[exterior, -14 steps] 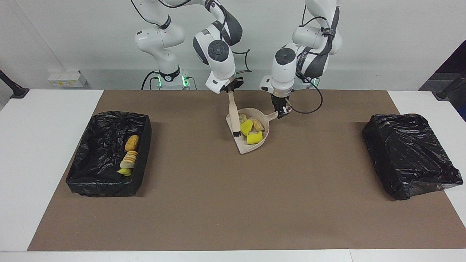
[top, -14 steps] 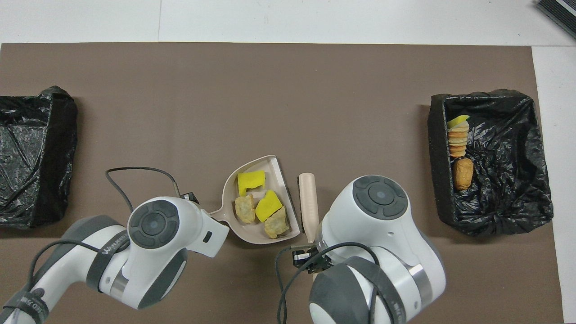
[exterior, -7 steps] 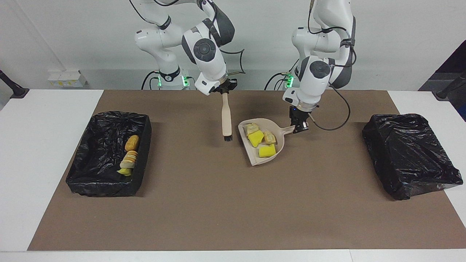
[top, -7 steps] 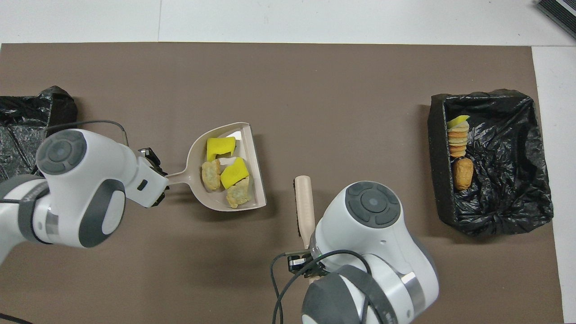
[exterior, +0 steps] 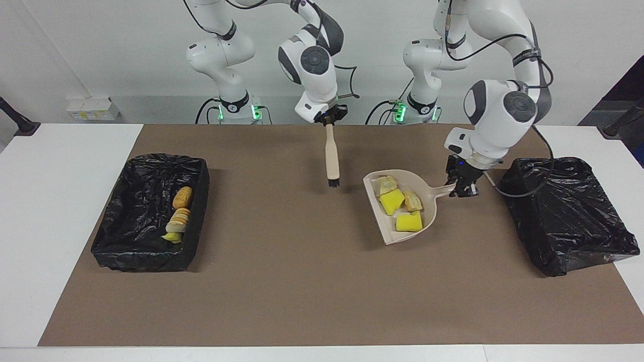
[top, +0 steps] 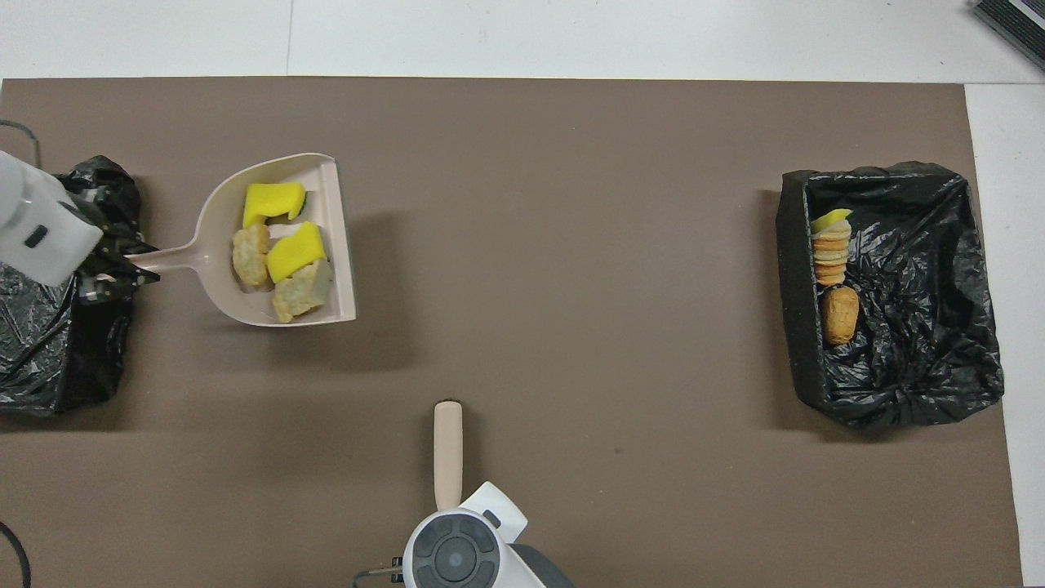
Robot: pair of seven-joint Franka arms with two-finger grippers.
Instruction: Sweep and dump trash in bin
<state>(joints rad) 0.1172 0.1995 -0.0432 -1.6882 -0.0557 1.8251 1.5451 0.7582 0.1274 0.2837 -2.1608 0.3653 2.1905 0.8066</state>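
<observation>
Trash [exterior: 400,203] [top: 280,251]: four small scraps, two bright yellow sponge bits and two pale tan foam lumps, lying together in the pan of a beige plastic dustpan [exterior: 387,232] [top: 220,296]. Dustpan raised off the brown table mat [exterior: 302,281] [top: 571,204], roughly level, toward the left arm's end of the table, just beside a black-bagged rectangular bin [exterior: 568,213] [top: 49,343] but not over it. Dustpan handle pointing toward that bin, pinched at its tip by the left gripper [exterior: 463,190] [top: 110,273], fingers closed tight on it. Open mouth of the pan facing the middle of the table.

Right gripper [exterior: 329,119] up over the robots' edge of the mat, near the middle of the table, clamped shut on the top of a beige-handled brush [exterior: 331,156] [top: 447,453]. Brush slanting well out from the gripper, away from the robots, dark bristles at the far end. In the overhead view, gripper itself hidden under the wrist.

Second black-lined bin [exterior: 151,213] [top: 890,294] at the right arm's end of the table, open on top. Inside it, along one wall: an orange-brown lump [exterior: 182,197] [top: 839,315], a stack of pale round slices [exterior: 178,219] [top: 831,249], and a yellow scrap at the end of the row.
</observation>
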